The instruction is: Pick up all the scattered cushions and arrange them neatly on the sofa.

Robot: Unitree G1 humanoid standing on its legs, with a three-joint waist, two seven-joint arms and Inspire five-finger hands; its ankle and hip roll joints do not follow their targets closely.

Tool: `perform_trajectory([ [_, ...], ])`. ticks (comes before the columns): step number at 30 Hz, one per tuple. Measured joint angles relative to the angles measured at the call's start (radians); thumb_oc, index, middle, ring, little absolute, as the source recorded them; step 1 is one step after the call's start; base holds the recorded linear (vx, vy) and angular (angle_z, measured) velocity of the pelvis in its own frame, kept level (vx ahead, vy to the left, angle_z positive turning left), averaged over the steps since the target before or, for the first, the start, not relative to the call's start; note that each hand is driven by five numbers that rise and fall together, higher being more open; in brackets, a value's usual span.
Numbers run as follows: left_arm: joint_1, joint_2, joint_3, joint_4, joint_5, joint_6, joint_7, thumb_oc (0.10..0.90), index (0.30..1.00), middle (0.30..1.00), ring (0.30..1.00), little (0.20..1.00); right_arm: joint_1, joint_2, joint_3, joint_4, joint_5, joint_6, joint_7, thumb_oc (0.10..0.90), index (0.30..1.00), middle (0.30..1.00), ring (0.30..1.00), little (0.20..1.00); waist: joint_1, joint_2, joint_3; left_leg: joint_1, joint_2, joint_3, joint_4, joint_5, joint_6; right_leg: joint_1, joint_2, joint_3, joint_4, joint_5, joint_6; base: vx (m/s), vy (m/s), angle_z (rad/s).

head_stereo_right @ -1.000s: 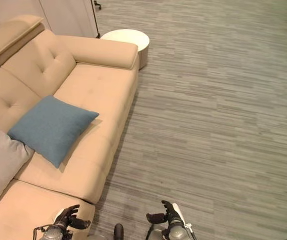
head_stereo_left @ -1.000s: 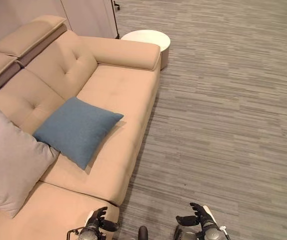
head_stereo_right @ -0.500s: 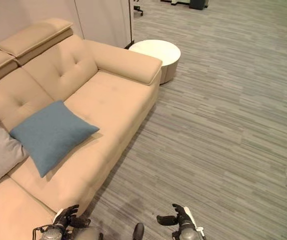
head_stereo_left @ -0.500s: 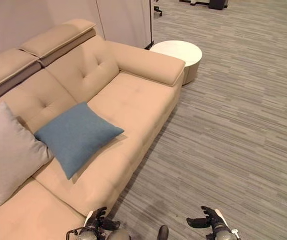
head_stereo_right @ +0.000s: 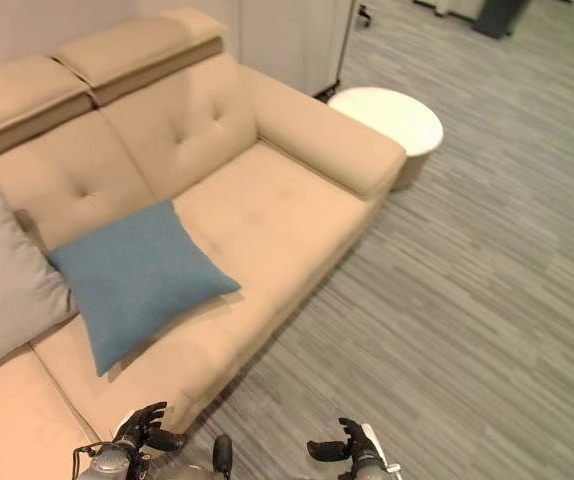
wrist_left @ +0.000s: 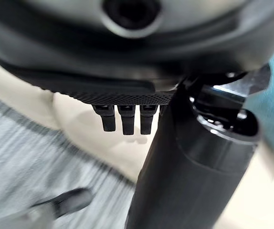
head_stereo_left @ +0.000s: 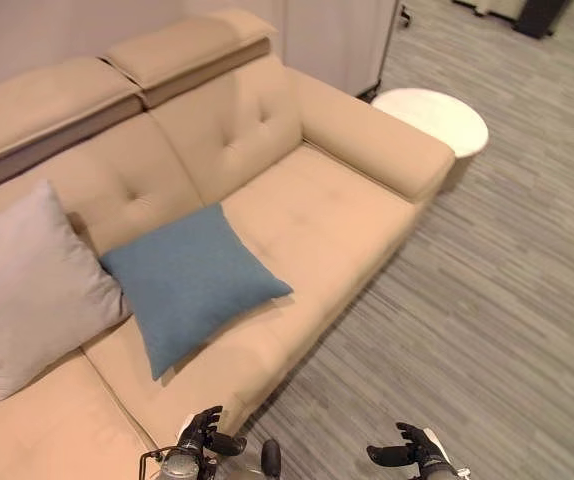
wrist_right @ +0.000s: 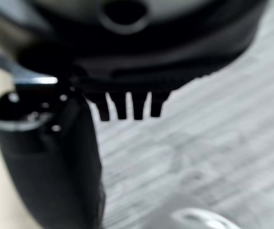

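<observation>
On the sofa lie two cushions: one blue cushion, one grey cushion. Left robot hand and right robot hand have relaxed fingers and hold nothing.

Left hand: hanging low over the front edge of the sofa, fingers loosely extended, holding nothing.
Right hand: hovering farther out from the sofa, well apart from the left, fingers relaxed, gripping nothing.

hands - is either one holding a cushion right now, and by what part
Nothing is held. The left hand and right hand hang empty, fingers relaxed, the left over the sofa's front edge, the right over the floor. The blue cushion and grey cushion lie on the sofa.
</observation>
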Motion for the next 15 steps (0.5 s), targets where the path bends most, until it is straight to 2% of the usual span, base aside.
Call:
perform_trajectory([
  [1,0.011,0.004,0.005,-0.001,0.002,0.002,0.000,0.800,0.900,0.900,0.900,0.900,-0.019,-0.018,-0.004,-0.028,-0.013,0.006,0.014,0.800,0.900,0.900,0.900,0.900,0.000,-0.004,-0.003,0.014,-0.002,-0.034,-0.001,-0.006,-0.005,-0.018,0.003,0.011,-0.049,-0.004,-0.020,0.26,-0.129,0.82],
  [2,0.010,-0.003,-0.010,-0.009,0.004,0.002,-0.011,0.800,0.900,0.900,0.900,0.900,-0.018,-0.061,0.014,-0.063,-0.035,0.006,0.051,0.800,0.900,0.900,0.900,0.900,-0.004,0.008,-0.002,0.022,-0.004,-0.053,0.000,-0.012,-0.013,-0.030,0.016,0.030,-0.139,0.008,-0.041,0.23,-0.131,0.64],
  [3,0.004,0.001,-0.036,0.000,0.003,0.002,0.000,0.800,0.900,0.900,0.900,0.900,-0.041,-0.078,-0.005,-0.056,-0.029,-0.008,0.017,0.800,0.900,0.900,0.900,0.900,0.002,0.023,0.002,0.025,-0.003,-0.094,0.004,-0.021,-0.014,-0.039,0.042,0.071,-0.237,0.018,-0.057,0.22,-0.132,0.76],
  [4,-0.004,0.004,-0.038,0.013,0.003,0.000,0.001,0.800,0.900,0.900,0.900,0.900,-0.066,-0.081,-0.047,-0.056,0.014,0.003,-0.002,0.800,0.900,0.900,0.900,0.900,-0.011,0.018,-0.001,0.030,0.004,-0.135,0.003,-0.033,-0.027,-0.046,0.079,0.120,-0.322,0.037,-0.078,0.18,-0.133,0.87],
  [5,-0.012,0.002,-0.035,0.029,0.003,-0.002,-0.002,0.800,0.900,0.900,0.900,0.900,-0.058,-0.096,-0.052,-0.120,0.063,0.004,0.016,0.800,0.900,0.900,0.900,0.900,-0.012,0.024,0.000,0.031,0.015,-0.168,0.004,-0.043,-0.038,-0.057,0.119,0.192,-0.395,0.057,-0.102,0.07,-0.084,1.00],
  [6,-0.012,-0.004,-0.037,0.048,0.002,-0.008,0.000,0.800,0.900,0.900,0.900,0.900,-0.058,-0.103,-0.039,-0.164,0.085,-0.007,0.015,0.800,0.900,0.900,0.900,0.900,-0.012,0.028,0.002,0.030,0.023,-0.206,0.010,-0.044,-0.039,-0.064,0.151,0.261,-0.469,0.092,-0.095,0.03,-0.081,0.95],
  [7,-0.004,-0.006,-0.039,0.056,0.001,-0.008,0.000,0.800,0.900,0.900,0.900,0.900,-0.080,-0.107,-0.008,-0.177,0.091,-0.003,0.008,0.800,0.900,0.900,0.900,0.900,-0.024,0.027,0.003,0.031,0.026,-0.228,0.018,-0.048,-0.044,-0.067,0.155,0.263,-0.524,0.131,-0.090,0.00,-0.097,0.92],
  [8,0.004,-0.001,-0.040,0.068,0.002,-0.008,-0.002,0.800,0.900,0.900,0.900,0.900,-0.106,-0.107,0.014,-0.186,0.095,-0.010,0.007,0.800,0.900,0.900,0.900,0.900,-0.033,0.017,0.001,0.045,0.020,-0.228,0.019,-0.054,-0.050,-0.070,0.144,0.237,-0.577,0.196,-0.103,0.01,-0.193,0.96],
  [9,0.024,-0.006,-0.041,0.064,0.004,-0.006,-0.012,0.800,0.900,0.900,0.900,0.900,-0.083,-0.102,0.000,-0.239,0.097,-0.033,0.007,0.800,0.900,0.900,0.900,0.900,-0.034,-0.007,-0.001,0.081,-0.003,-0.240,0.010,-0.065,-0.068,-0.059,0.110,0.181,-0.578,0.324,-0.141,0.00,-0.237,1.00],
  [10,0.037,-0.002,-0.026,0.047,0.003,-0.003,-0.011,0.800,0.900,0.900,0.900,0.900,-0.044,-0.106,-0.019,-0.281,0.082,-0.070,0.020,0.800,0.900,0.900,0.900,0.900,-0.028,-0.009,0.000,0.094,-0.002,-0.254,0.012,-0.078,-0.086,-0.043,0.102,0.154,-0.575,0.374,-0.190,0.02,-0.244,0.90],
  [11,0.050,0.003,-0.026,0.024,0.002,-0.002,-0.002,0.800,0.900,0.900,0.900,0.900,-0.034,-0.097,-0.036,-0.255,0.062,-0.106,0.025,0.800,0.900,0.900,0.900,0.900,-0.023,0.004,-0.007,0.087,0.019,-0.247,0.033,-0.075,-0.094,-0.022,0.111,0.142,-0.596,0.374,-0.186,0.05,-0.240,1.12],
  [12,0.024,0.005,-0.028,0.030,0.002,-0.004,0.000,0.800,0.900,0.900,0.900,0.900,-0.064,-0.081,-0.057,-0.074,0.060,-0.094,0.029,0.800,0.900,0.900,0.900,0.900,-0.020,0.014,-0.017,0.049,0.038,-0.260,0.104,-0.092,-0.118,0.038,0.118,0.079,-0.671,0.356,-0.189,0.07,-0.192,1.08],
  [13,0.011,0.001,-0.029,0.028,0.002,-0.010,-0.001,0.800,0.900,0.900,0.900,0.900,-0.067,-0.080,-0.062,-0.014,0.063,-0.055,0.030,0.800,0.900,0.900,0.900,0.900,-0.011,0.014,-0.017,0.031,0.033,-0.256,0.129,-0.097,-0.120,0.055,0.123,0.065,-0.692,0.359,-0.186,0.06,-0.135,1.08],
  [15,-0.006,-0.017,-0.027,0.044,0.001,-0.022,-0.004,0.800,0.900,0.900,0.900,0.900,-0.039,-0.078,-0.080,0.064,0.082,-0.021,0.038,0.800,0.900,0.900,0.900,0.900,-0.005,0.011,-0.016,0.000,0.054,-0.233,0.162,-0.099,-0.124,0.098,0.129,0.013,-0.748,0.364,-0.195,0.03,-0.045,0.75],
])
